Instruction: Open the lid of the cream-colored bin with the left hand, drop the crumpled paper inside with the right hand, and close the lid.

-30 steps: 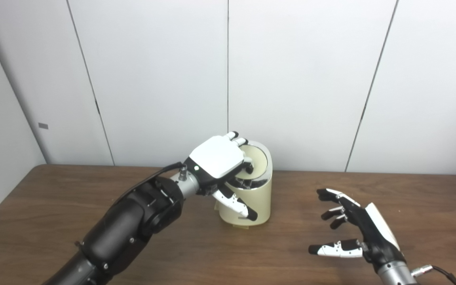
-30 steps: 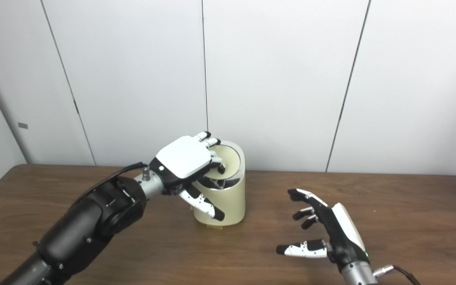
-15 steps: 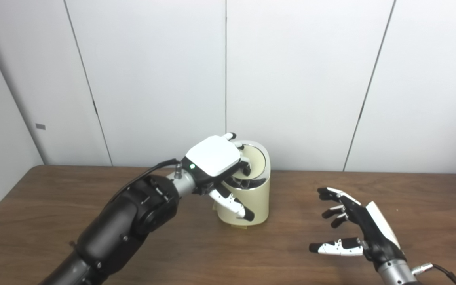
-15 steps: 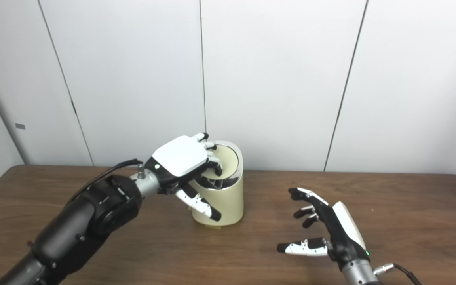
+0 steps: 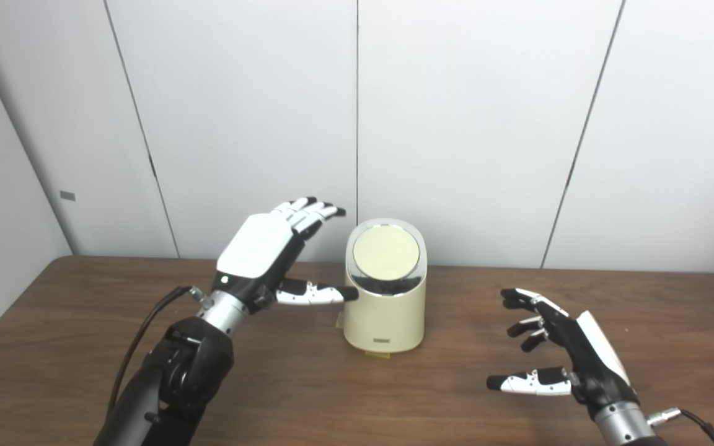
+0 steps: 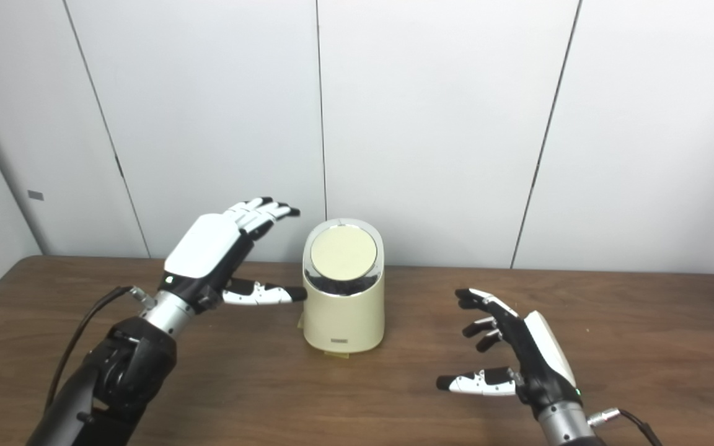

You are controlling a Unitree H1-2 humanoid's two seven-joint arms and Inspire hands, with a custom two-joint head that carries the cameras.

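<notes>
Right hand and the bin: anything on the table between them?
Nothing. Both eye views show bare brown table between the open right hand and the cream-colored bin.

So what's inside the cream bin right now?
Can't tell: the round lid sits closed on the bin, hiding the inside. No crumpled paper shows anywhere.

Dark wood table (image 5: 72,347); white panelled wall (image 5: 468,124) behind, dark vertical seams.
</notes>
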